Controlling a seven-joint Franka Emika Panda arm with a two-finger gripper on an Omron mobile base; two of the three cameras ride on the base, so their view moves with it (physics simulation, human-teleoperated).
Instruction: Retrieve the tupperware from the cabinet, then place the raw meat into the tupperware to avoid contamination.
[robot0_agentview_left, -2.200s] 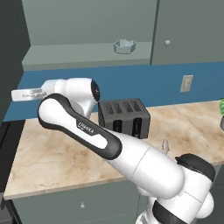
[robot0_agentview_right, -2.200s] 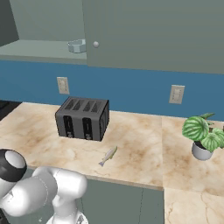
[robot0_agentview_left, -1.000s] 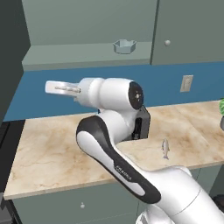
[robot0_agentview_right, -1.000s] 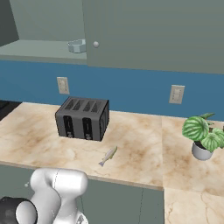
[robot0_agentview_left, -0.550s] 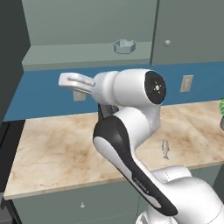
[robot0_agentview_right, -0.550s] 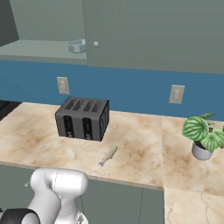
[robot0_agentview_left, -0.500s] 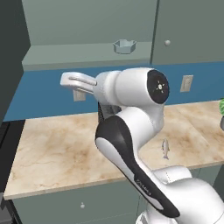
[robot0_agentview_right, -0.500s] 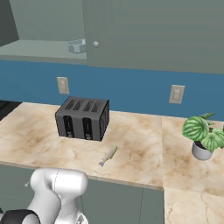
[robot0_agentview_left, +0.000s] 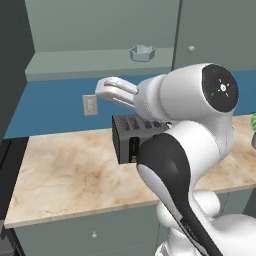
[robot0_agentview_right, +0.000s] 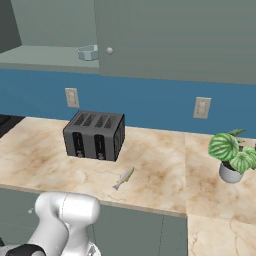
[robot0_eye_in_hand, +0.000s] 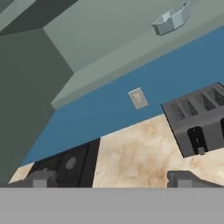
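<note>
The tupperware, a small pale blue-grey container, sits on the bottom shelf of the open cabinet. The raw meat, a slim silvery fish, lies on the counter in front of the toaster. My gripper hangs in the air, below and left of the tupperware and above the counter. It is open and holds nothing. Its fingertips stand wide apart.
A dark grey four-slot toaster stands on the beige counter. A potted plant is at the right. The cabinet's right door, with a round knob, is closed. A stove lies left of the counter.
My arm has swung: the hand has moved right and slightly up, toward the spot under the tupperware. The gripper has stayed open. Nothing on the counter or shelf has moved.
</note>
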